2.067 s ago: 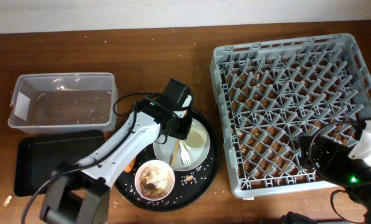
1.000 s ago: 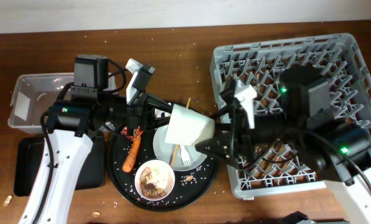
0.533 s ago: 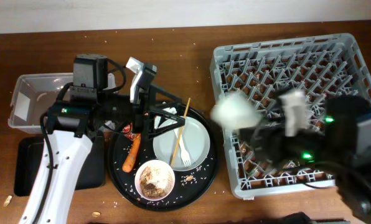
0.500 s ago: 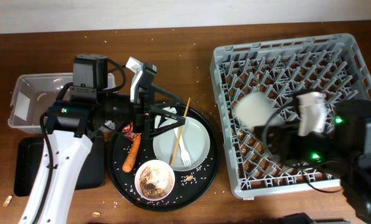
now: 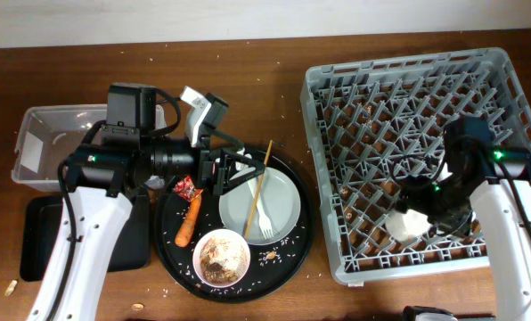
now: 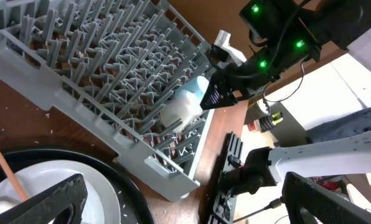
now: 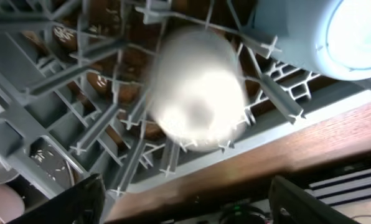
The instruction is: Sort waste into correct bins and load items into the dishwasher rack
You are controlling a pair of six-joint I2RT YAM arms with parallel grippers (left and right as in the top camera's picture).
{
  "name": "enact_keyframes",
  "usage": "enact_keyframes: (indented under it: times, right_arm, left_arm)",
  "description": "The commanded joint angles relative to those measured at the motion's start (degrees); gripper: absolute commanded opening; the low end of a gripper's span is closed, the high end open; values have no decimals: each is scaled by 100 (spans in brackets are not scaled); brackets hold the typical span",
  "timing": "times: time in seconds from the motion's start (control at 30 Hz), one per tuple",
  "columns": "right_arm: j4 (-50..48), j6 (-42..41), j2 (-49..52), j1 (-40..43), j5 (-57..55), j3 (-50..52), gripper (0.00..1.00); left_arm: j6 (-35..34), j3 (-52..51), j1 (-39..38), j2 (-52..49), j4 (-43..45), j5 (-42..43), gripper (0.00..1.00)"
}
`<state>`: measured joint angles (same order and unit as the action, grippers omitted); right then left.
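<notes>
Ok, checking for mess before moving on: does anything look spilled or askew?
Rice grains lie scattered on the big round black tray beside the small white bowl. In the large grey plastic rack, the pale white cup seems tipped on its side across the pegs.

A pale white cup point(image 5: 410, 223), blurred and apparently on its side, lies lower right in the grey rack point(image 5: 372, 107). The white plate point(image 5: 283, 205), fork point(image 5: 265, 221) and wooden stick point(image 5: 259, 174) sit centre frame.
</notes>
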<state>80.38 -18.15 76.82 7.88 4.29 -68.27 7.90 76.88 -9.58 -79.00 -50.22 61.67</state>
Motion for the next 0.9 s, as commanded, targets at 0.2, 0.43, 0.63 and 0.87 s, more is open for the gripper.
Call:
enact_keyframes:
  times: [0.2, 0.43, 0.63, 0.87]
  right_arm:
    - [-28, 896, -2072, -251, 2205, -1902, 74]
    - [-2164, -1158, 509, -4562, -201, -1084, 71]
    - [-4192, -1853, 3165, -4535, -109, -1086, 49]
    - [-4621, -2258, 4194, -4533, -157, -1091, 22]
  left_arm:
    - [-1832, -101, -387, 83, -922, -5160, 89]
    - [-2218, -92, 505, 688, -1615, -5864, 99]
    - [-2221, -94, 601, 686, -1932, -6000, 99]
    - [-2221, -94, 601, 686, -1932, -6000, 99]
